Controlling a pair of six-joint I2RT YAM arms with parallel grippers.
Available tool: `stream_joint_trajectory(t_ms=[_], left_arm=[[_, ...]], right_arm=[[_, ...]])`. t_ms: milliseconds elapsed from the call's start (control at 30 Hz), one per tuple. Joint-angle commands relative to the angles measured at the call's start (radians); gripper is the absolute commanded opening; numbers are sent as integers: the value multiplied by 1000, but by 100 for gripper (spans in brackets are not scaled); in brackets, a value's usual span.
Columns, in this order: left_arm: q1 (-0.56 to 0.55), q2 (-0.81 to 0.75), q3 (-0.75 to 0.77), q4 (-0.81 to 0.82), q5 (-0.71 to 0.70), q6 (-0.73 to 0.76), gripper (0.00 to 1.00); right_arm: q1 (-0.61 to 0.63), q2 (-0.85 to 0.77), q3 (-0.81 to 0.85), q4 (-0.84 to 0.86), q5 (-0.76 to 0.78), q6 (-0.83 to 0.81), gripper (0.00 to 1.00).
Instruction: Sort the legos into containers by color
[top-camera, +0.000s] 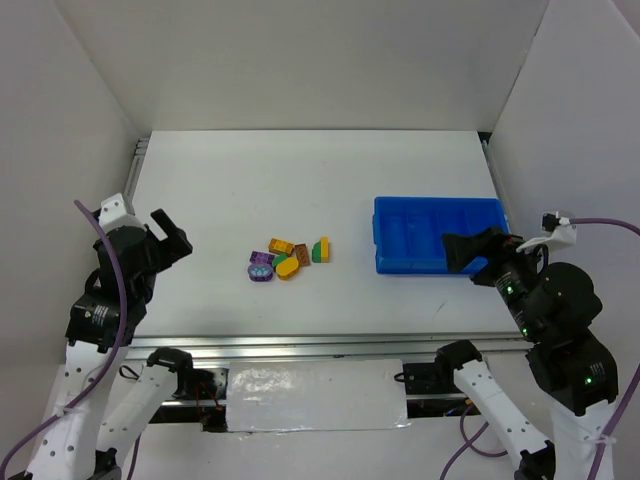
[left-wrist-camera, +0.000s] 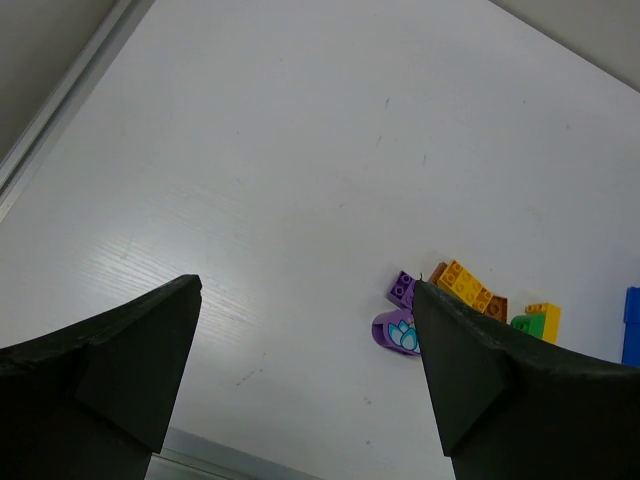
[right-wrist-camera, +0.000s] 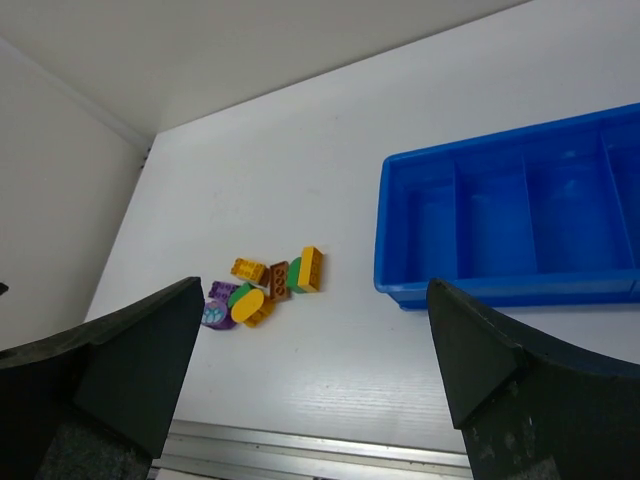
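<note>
Though left wrist clips tray (right-wrist-camera: 520, 290), right shows compartments (right-wrist-camera: 495, 225) | left fingers (left-wrist-camera: 110, 380), right fingers (right-wrist-camera: 110, 370) wide

My left end effector (left-wrist-camera: 305, 290) and right end effector (right-wrist-camera: 315, 285) are both matte black, over a plain white table (top-camera: 300, 180). The tray (right-wrist-camera: 500, 290) is bright blue all over. Among the legos (top-camera: 288, 258) I see an orange-yellow brick (top-camera: 280, 245), a brown brick (top-camera: 301, 253), a green-and-yellow piece (top-camera: 320, 250), a yellow rounded piece (top-camera: 287, 267) and a purple piece (left-wrist-camera: 398, 332) printed with a pale blue-and-white petal pattern.

no legible text, brands, numbers or signs anywhere
</note>
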Motion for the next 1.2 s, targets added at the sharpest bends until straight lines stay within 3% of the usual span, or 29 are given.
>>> stream_joint_trajectory(t_ms=[0,367,600,700,733,867,967,1167], left_arm=[[-4,-4,-3,27,5,9,100],[-4,-4,-7,31,9,10,100],[-4,9,-5,33,19,12,100],[-4,9,-5,34,12,13,100],[-4,10,-7,34,16,15,100],[-4,25,-7,39,31,22,99],[-4,35,-3,36,32,22,100],[-4,27,-10,47,39,29,100]], right_arm=[[-4,-8,22,12,29,16,100],[-5,-36,5,69,-123,-4,100],[2,185,-39,150,-335,40,99],[120,292,-96,228,-253,91,100],[168,326,-109,256,-138,112,100],[385,547,-63,280,80,139,100],[439,818,3,288,137,149,100],[495,1198,193,241,229,163,100]])
